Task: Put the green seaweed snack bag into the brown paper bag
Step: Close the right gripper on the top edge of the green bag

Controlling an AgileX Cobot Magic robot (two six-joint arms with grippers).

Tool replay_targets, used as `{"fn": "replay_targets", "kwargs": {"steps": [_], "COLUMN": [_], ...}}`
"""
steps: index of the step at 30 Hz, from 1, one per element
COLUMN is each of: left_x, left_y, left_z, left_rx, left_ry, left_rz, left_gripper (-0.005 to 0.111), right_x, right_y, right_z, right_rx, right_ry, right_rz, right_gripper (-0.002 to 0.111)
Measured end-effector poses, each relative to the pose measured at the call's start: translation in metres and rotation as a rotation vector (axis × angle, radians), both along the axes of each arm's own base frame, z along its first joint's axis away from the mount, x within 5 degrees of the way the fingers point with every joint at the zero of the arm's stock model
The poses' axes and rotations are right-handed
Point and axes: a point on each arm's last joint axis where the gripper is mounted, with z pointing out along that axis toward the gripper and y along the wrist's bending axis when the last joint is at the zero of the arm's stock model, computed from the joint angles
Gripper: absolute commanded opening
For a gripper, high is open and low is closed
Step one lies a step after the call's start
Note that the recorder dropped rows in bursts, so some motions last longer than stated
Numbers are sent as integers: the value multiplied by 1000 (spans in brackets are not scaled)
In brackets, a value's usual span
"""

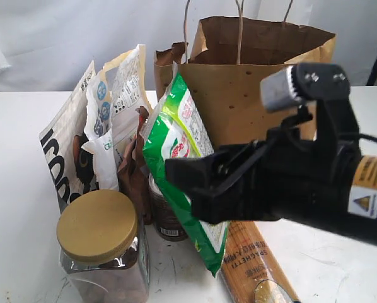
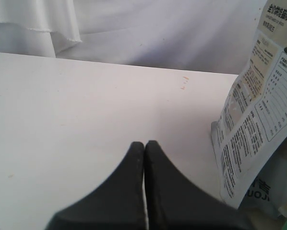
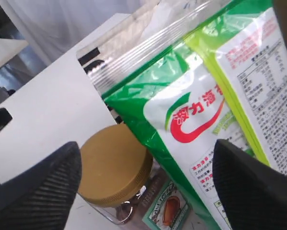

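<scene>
Right wrist view: right hand spread wide, gripping nothing, green seaweed snack bag dead ahead, broad face on. Judged far nearer than left hand, pinched closed over bare surface. Snack bag propped near upright, long axis top-to-bottom, top tipped leftward in exterior view, just before brown paper bag, mouth open upward.

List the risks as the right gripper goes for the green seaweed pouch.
1. The glossy bright-green seaweed snack bag leans among other packets; the open right gripper may push it over.
2. The clear gold-lidded plastic jar stands close by and might be bumped.
3. The rim of the tan kraft paper bag is crumpled and could snag the tall pouch.
</scene>
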Motion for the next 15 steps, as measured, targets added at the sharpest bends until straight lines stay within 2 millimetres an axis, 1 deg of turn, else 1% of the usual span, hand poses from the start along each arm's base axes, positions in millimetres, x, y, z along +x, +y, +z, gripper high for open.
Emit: {"fn": "replay_targets", "kwargs": {"steps": [1, 2, 3, 4, 5, 9, 11, 15], "left_x": [0, 0, 0, 0, 0, 0, 0, 0], "left_y": [0, 0, 0, 0, 0, 0, 0, 0], "left_z": [0, 0, 0, 0, 0, 0, 0, 0], "left_rx": [0, 0, 0, 0, 0, 0, 0, 0], "left_ry": [0, 0, 0, 0, 0, 0, 0, 0], "left_rz": [0, 0, 0, 0, 0, 0, 0, 0], "left_gripper": [0, 0, 0, 0, 0, 0, 0, 0], "right_x": [3, 5, 9, 11, 13, 19, 27, 41], "right_y": [-5, -6, -7, -6, -6, -6, 0, 13], "right_z": [12, 17, 31, 40, 54, 83, 85, 79], "right_rx": [5, -2, -7, -3, 9, 73, 75, 23], "right_ry": [40, 55, 70, 68, 68, 67, 89, 145], "right_rz": [-29, -37, -49, -51, -58, -86, -97, -101], "right_gripper": [66, 66, 66, 66, 66, 66, 66, 67]}}
